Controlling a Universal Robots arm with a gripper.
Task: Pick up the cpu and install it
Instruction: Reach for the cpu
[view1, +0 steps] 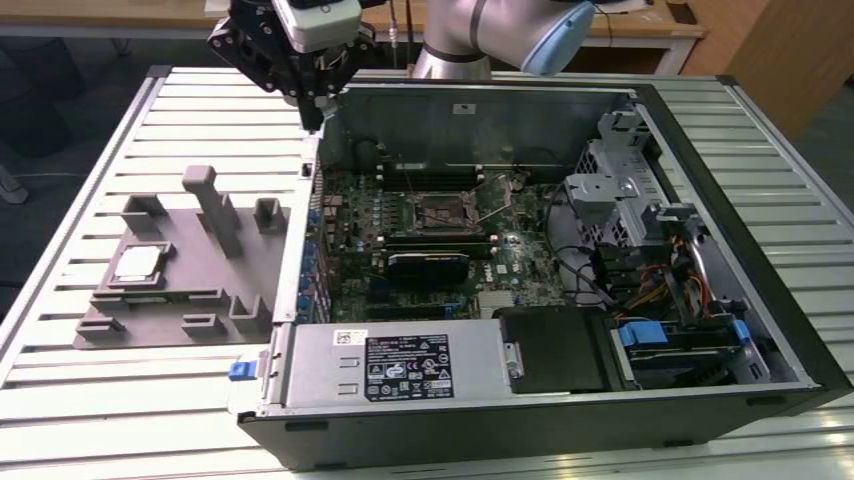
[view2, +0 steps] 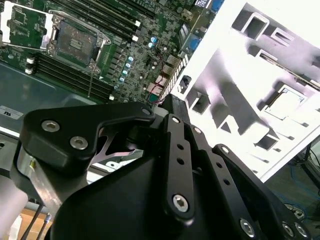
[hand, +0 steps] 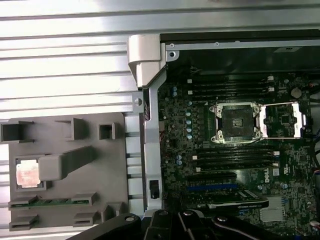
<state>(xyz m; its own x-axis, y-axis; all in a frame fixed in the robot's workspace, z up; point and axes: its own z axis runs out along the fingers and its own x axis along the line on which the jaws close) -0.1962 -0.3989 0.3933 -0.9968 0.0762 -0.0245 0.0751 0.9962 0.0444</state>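
- Pincer (view1: 315, 122) hangs above the far-left corner of the open computer case (view1: 747, 250), as the exterior view shows it. Its jaws look clenched to a single narrow tip with nothing between them.
- From that height both wrist views take in the grey fixture (hand: 75, 165) and the motherboard (hand: 220, 175) together. I judge this a good overview pose, since the pick-up spot and the target show in one look.
- The cpu (view1: 138, 264) lies flat in a square pocket of the fixture. It is on the worktop (view1: 80, 400) at the exterior view's left, outside the case and well apart from the pincer.
- I take the pocket to be there to keep the chip square and at a known spot, with its top open to a grasp from above. A tall grey post (view1: 211, 205) of the fixture stands just beside it.
- The chip is a small flat square with a bright metallic top and a thin darker rim. In the first wrist view the cpu (hand: 27, 172) glares pale and slightly pink.
- The socket (hand: 236, 121) in the middle of the motherboard is empty. Its metal load plate (hand: 282, 120) is swung open to one side, so the seat is exposed for the chip.
- Nothing has been picked yet.
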